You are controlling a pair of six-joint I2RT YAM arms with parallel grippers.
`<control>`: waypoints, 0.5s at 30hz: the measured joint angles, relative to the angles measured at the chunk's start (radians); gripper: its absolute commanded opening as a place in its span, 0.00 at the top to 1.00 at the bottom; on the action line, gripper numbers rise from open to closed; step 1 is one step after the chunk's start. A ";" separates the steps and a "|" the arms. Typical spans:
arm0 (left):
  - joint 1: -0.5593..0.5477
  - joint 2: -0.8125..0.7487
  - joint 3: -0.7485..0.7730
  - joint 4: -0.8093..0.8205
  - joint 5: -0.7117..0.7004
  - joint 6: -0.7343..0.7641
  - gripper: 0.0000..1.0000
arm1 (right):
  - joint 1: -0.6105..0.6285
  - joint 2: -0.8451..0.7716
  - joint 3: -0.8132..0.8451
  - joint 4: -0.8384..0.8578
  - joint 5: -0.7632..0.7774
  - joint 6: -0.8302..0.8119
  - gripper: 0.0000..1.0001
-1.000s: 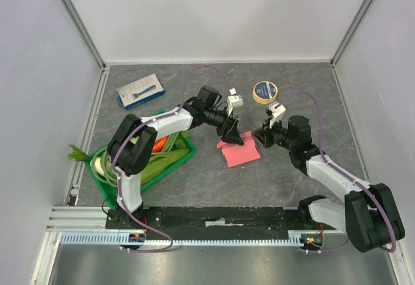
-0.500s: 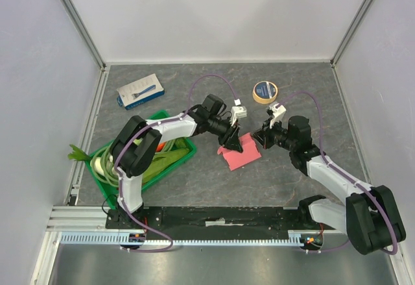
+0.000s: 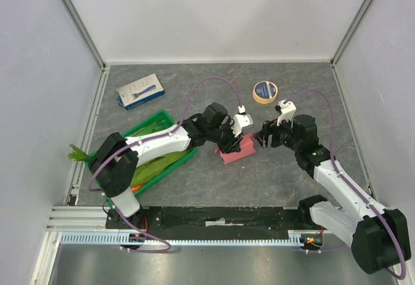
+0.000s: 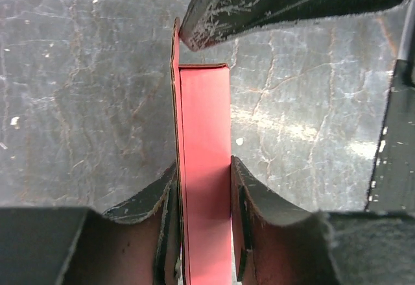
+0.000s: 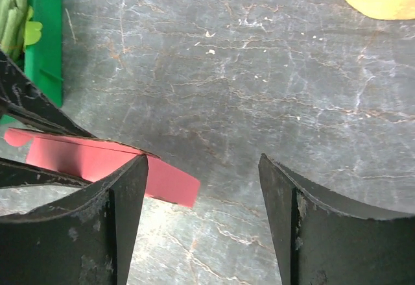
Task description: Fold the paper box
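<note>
The pink-salmon paper box is held above the dark table between my two arms, partly folded into a narrow long shape. My left gripper is shut on it. In the left wrist view the box stands edge-up between both fingers, which press its two sides. My right gripper is open just right of the box. In the right wrist view a loose flap of the box pokes out beside the left finger, and nothing sits between the jaws. A right fingertip touches the box's far top edge.
A green crate of vegetables stands to the left under my left arm, its corner showing as a green crate in the right wrist view. A blue-and-white flat package lies at the back left. A tape roll sits behind the right gripper.
My left gripper has closed on the paper box and moved a little toward the front. My right gripper has let go of the box and opened wide.
</note>
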State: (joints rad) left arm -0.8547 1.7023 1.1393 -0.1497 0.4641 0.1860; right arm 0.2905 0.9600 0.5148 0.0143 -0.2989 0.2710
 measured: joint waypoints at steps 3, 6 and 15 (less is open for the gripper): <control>-0.022 -0.015 -0.008 -0.012 -0.076 0.054 0.71 | 0.000 0.002 0.037 -0.056 -0.002 -0.082 0.10; -0.043 -0.014 -0.027 -0.014 -0.125 0.103 0.71 | 0.000 0.003 0.092 -0.122 -0.025 -0.234 0.06; -0.050 -0.071 -0.196 0.121 -0.167 0.222 0.72 | 0.014 0.093 0.086 -0.052 -0.212 -0.547 0.13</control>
State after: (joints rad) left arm -0.9047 1.6314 0.9436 -0.0292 0.2966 0.4084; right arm 0.3046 1.0527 0.6010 -0.0380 -0.5110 -0.2756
